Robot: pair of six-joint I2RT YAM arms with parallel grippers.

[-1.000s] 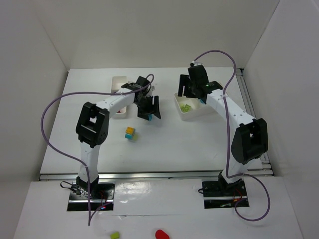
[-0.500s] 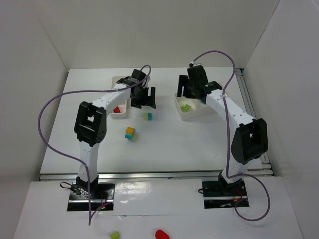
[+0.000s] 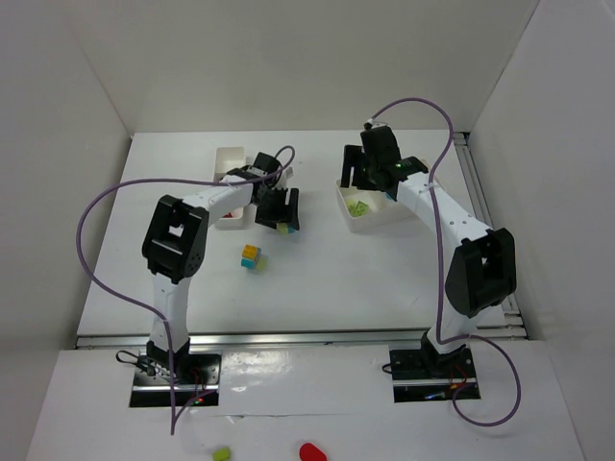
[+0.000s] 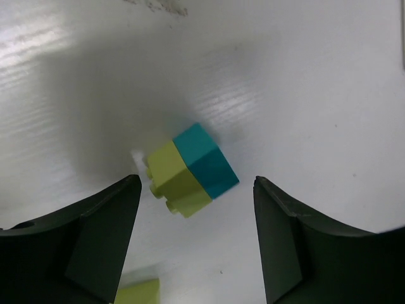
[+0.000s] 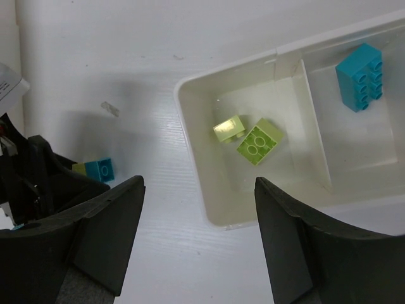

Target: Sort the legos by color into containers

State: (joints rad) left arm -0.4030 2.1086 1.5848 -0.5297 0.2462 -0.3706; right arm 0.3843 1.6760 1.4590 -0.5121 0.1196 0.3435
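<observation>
Centre of left wrist view: lime-and-cyan brick point(image 4: 190, 168) sits untouched inside wide-apart left gripper point(image 4: 195, 202); right gripper point(image 5: 197, 202) also apart, by white tray point(image 5: 228, 69).

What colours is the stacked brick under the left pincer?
The small plastic brick is lime green and teal; clearest in left wrist view.

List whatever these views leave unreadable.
- Top view: left tray contents, mostly under the left arm.
- Top view: lime-and-cyan brick, largely covered by the left claw.
- Left wrist view: lime piece, cut by the bottom edge.
- Right wrist view: right tray far end, past the frame edge.
</observation>
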